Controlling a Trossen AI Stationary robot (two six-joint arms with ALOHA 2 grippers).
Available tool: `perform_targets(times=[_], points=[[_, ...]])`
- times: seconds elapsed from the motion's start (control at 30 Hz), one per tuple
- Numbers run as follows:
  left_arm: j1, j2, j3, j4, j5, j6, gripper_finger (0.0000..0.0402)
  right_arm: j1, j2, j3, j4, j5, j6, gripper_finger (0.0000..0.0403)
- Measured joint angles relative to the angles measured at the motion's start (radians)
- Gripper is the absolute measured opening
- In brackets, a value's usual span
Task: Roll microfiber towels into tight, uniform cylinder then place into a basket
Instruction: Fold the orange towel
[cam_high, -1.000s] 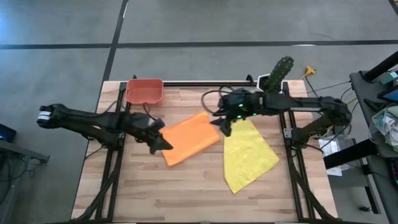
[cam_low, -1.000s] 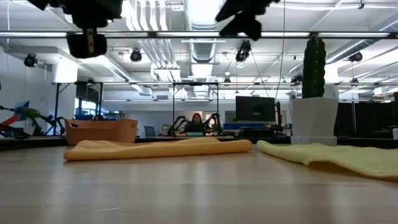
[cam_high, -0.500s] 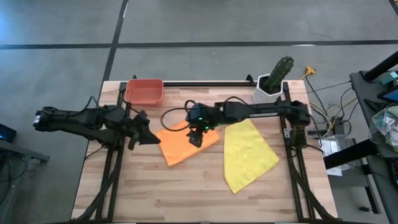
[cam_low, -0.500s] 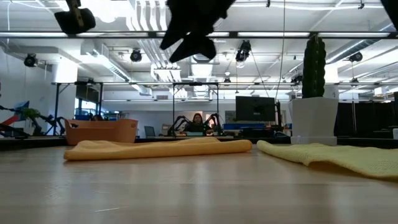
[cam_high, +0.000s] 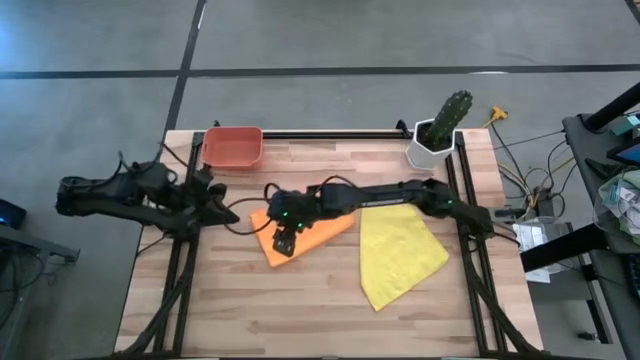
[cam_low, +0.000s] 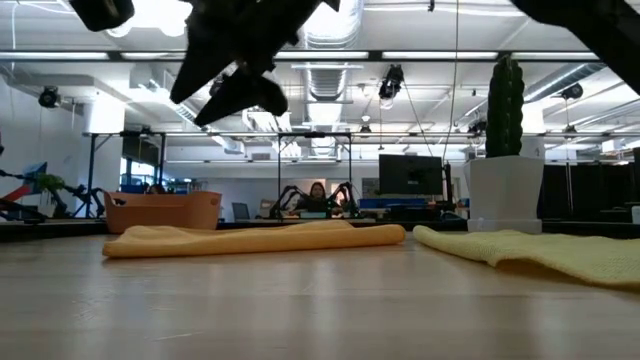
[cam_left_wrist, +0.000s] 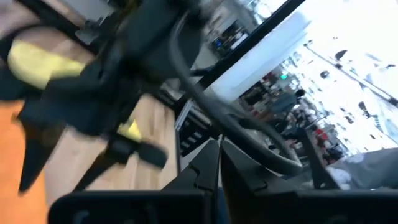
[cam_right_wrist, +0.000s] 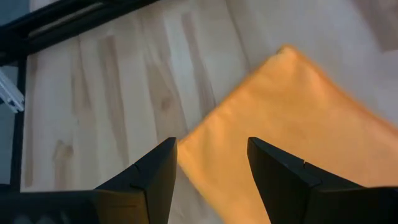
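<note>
Microfiber towels lie flat on the wooden table, neither yet rolled: the orange towel sits folded near the table's middle, and the yellow towel lies spread just to its right, the two edges close together but apparently not overlapping. The right gripper reaches far across the table and hangs over the orange towel's near-left corner, its fingers parted and holding nothing; the right wrist view shows that corner framed between the two fingers, an alignment suited to pinching the cloth edge to start a roll. In the low view this gripper is well above the table surface, so no contact with the cloth is made. The left gripper waits at the table's left edge, just beside the orange towel's left side, with its fingers shut and empty; this position probably keeps it clear of the right arm's working zone. The basket stands at the far-left corner of the table, empty as far as can be seen and near the orange towel for a short transfer. A white pot with a cactus stands at the far-right corner, apart from the work.
</note>
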Motion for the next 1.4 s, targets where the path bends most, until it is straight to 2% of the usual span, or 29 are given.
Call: perform_targets(times=[0.23,0.4,0.6,0.73,0.97,1.13,1.4], points=[[0.000,-0.049,0.000,-0.001,0.001,0.024,0.0000,0.037,0.132,0.142,-0.028,-0.011,-0.001,0.0192],[0.000,-0.063,-0.003,-0.003,-0.007,0.042,0.0000,0.073,0.138,0.131,-0.045,-0.012,-0.039,0.0192],[0.000,-0.062,-0.010,-0.002,-0.091,0.052,0.0000,0.096,0.145,0.120,-0.044,0.055,-0.088,0.0192],[0.000,-0.062,-0.012,0.001,-0.134,0.052,0.0000,0.105,0.171,0.120,-0.024,0.062,-0.123,0.0192],[0.000,-0.087,0.002,0.081,-0.138,0.047,0.0000,0.121,0.210,0.114,0.013,0.069,-0.200,0.0192],[0.000,-0.112,0.009,0.162,-0.140,0.047,0.0000,0.121,0.208,0.101,0.013,0.120,-0.201,0.0192],[0.000,-0.127,0.001,0.166,-0.162,0.041,0.0000,0.127,0.208,0.048,0.109,0.110,-0.215,0.0192]])
